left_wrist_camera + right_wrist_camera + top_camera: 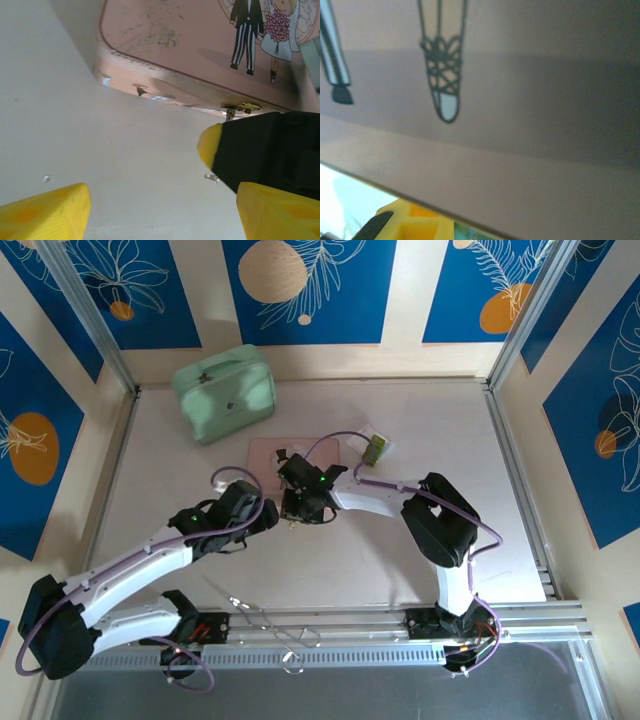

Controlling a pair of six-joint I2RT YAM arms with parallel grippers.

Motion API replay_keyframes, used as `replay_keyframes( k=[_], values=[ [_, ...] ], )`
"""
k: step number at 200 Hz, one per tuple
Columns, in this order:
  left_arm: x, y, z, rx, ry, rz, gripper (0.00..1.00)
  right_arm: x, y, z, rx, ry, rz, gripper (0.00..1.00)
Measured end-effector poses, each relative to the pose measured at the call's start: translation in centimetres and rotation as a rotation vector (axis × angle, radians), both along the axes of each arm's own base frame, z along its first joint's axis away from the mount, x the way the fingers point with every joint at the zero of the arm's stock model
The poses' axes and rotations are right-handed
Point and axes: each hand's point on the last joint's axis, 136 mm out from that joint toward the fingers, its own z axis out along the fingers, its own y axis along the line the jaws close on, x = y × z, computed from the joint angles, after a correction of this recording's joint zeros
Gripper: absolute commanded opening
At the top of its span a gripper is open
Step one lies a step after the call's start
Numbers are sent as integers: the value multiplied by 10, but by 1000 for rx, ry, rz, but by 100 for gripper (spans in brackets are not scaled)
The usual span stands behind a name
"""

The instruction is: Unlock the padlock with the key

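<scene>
Centrally in the overhead view, the two grippers are seen converged at the lower edge of a flat pink tin [264, 452], which lies on the pale table [450, 430] just above mid-frame. The right gripper [294, 517] is extended in from the right of the frame and pointed down over the tin's lower edge. Whether its jaws are closed or parted cannot be told, since its fingers are hidden beneath its own body from above and a single yellow-tipped finger [209, 145] is presented in the left wrist view. The left gripper [160, 215] is held some way above the table just left of the right one, its jaws spread wide and empty; its yellow fingertips [47, 210] are seen at the bottom corners of the left wrist view. In that view the tin's rim is shown across the upper half, with a printed bride and groom on the lid and a small brass-coloured clasp [242, 106] on the edge directly above the right gripper's finger. The padlock cannot be picked out with certainty; a tiny silvery metal piece [212, 177] is seen on the table against the underside of that finger. In the right wrist view the tin's printed surface is shown very close and blurred. A mint-green case [225, 390] is placed at the upper left of the table, and a small olive-green block [375, 449] at the upper right of the tin.
</scene>
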Motion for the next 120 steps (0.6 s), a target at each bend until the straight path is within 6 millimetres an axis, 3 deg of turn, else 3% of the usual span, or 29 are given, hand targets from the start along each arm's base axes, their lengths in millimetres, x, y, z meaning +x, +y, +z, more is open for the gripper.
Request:
replay_keyframes(
  k=[63,120],
  values=[
    [8,0,-10,-96,41,12,74,2,-2,-6,-124,-17,14,6],
    [12,5,-6,-162,45,28,73,3,-3,-8,-183,-30,22,6]
  ],
)
